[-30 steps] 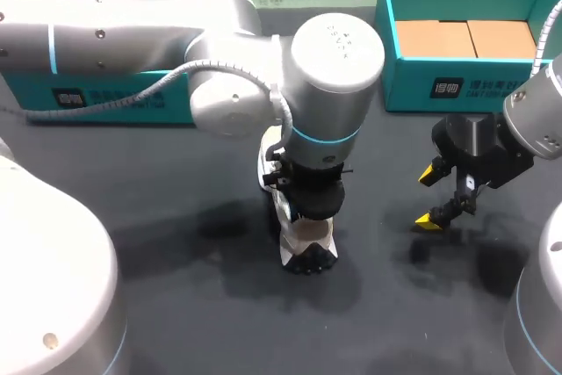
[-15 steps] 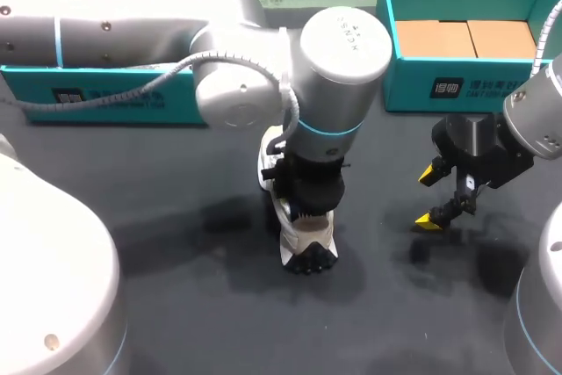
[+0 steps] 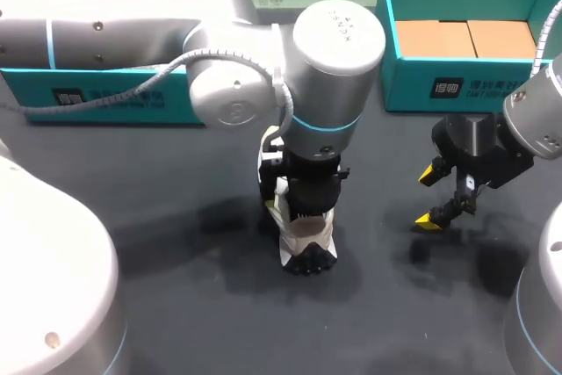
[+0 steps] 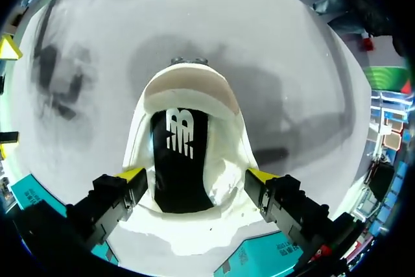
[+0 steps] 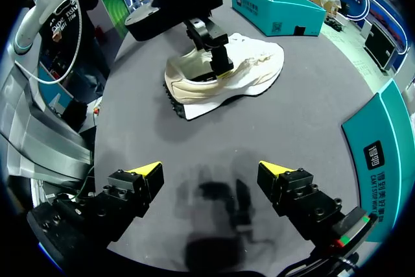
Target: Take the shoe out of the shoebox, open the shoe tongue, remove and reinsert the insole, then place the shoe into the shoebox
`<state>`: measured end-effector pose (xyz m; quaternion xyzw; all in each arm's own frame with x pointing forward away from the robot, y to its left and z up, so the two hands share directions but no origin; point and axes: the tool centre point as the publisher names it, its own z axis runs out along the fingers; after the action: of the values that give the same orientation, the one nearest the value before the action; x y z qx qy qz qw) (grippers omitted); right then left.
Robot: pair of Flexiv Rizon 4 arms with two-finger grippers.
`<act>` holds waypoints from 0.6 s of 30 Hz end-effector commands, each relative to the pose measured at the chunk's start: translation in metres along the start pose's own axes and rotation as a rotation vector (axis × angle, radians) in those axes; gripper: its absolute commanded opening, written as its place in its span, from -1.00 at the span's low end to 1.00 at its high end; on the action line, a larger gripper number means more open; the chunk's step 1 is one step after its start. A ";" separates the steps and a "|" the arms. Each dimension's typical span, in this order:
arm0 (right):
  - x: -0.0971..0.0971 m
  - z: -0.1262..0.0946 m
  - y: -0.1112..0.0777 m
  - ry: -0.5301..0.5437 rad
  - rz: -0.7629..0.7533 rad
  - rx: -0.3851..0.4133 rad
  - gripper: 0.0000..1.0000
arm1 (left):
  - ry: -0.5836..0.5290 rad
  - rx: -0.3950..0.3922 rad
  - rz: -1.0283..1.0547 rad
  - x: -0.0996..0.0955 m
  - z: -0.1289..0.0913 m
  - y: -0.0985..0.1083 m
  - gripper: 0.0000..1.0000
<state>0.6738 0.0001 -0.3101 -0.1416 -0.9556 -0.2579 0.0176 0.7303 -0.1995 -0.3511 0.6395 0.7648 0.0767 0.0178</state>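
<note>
Left arm (image 3: 132, 24): it comes in from the left side and stretches across the table (image 3: 176, 313) to its middle. There the last joint bends, so the wrist points straight down over the shoe.
Left gripper (image 4: 196, 175): it straddles the shoe from above, near the front end of the opening. One yellow tip lies against each side of the white upper, clasping it from two sides.
Shoe (image 3: 305, 243): white, standing on its sole on the dark table near the middle, outside the shoebox. Its toe points toward the boxes.
Shoe interior: the left wrist view shows a black panel (image 4: 180, 160) with a white mark running down inside the opening. I cannot tell whether it is the insole or the tongue.
Right arm (image 3: 537, 116): it enters from the right edge, with its wrist low over the table and well apart from the shoe.
Right gripper (image 3: 428, 198): its fingers are spread wide with nothing between them, above bare table.
Shoebox (image 3: 421, 85): teal, at the far right of the table, with brown cardboard in its bottom.
Second teal box (image 3: 114, 98): at the far left, partly hidden behind the left arm.
</note>
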 end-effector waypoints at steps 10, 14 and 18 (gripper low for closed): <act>0.001 0.000 0.000 -0.002 0.000 0.001 1.00 | -0.018 0.107 0.010 0.002 -0.003 0.025 1.00; 0.001 0.000 0.000 -0.002 0.000 0.001 1.00 | -0.052 0.165 0.010 0.004 -0.008 0.036 1.00; 0.001 0.000 0.000 -0.002 0.000 0.001 1.00 | -0.078 0.220 0.021 0.003 -0.011 0.040 1.00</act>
<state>0.6738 0.0001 -0.3101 -0.1416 -0.9556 -0.2579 0.0176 0.7611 -0.2001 -0.3347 0.6469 0.7623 -0.0086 -0.0179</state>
